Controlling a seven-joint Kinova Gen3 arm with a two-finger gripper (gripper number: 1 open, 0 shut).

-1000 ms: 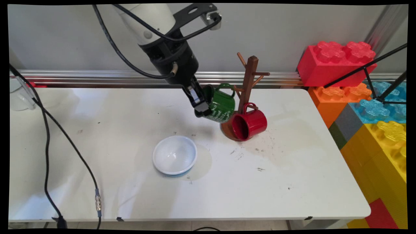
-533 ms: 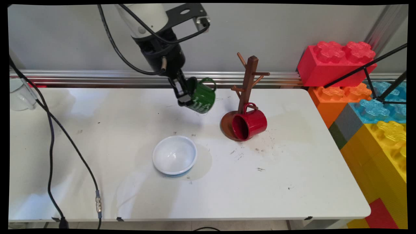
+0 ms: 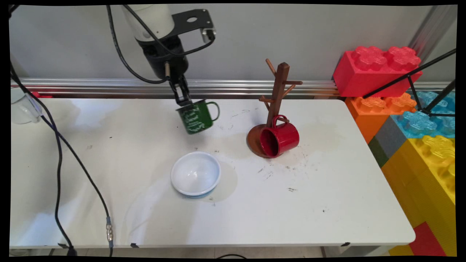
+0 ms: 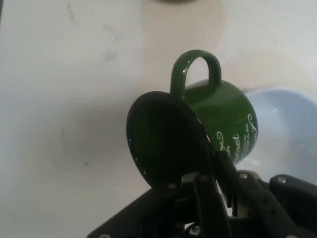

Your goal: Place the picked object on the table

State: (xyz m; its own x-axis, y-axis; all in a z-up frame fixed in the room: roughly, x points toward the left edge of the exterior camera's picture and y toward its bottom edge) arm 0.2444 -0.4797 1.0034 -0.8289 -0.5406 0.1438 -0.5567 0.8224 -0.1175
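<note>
Gripper point(image 3: 185, 103) clamped on rim of green mug point(image 3: 196, 117), one finger inside, one outside. Mug suspended above table point(image 3: 327, 203), handle pointing right. White bowl point(image 3: 196, 173) near side of mug. Mug tree point(image 3: 276, 98) with red mug point(image 3: 280, 140) to right.

The gripper point(image 3: 185, 102) is hanging over the back half of the table point(image 3: 327, 203), left of centre, clamping the rim of a mug point(image 3: 196, 117) that is hanging clear of the surface, its handle pointing toward the right edge. A bowl point(image 3: 196, 173) is sitting on the table in front of the mug, near the middle. A mug tree point(image 3: 276, 96) is standing right of the mug, toward the back edge, and a second mug point(image 3: 279, 139) is hanging by its handle from a low peg of the tree, its mouth facing the front left. Large toy bricks point(image 3: 407, 109) are stacking up beyond the table's right edge. Cables point(image 3: 58, 163) are trailing across the left side to the front edge.
</note>
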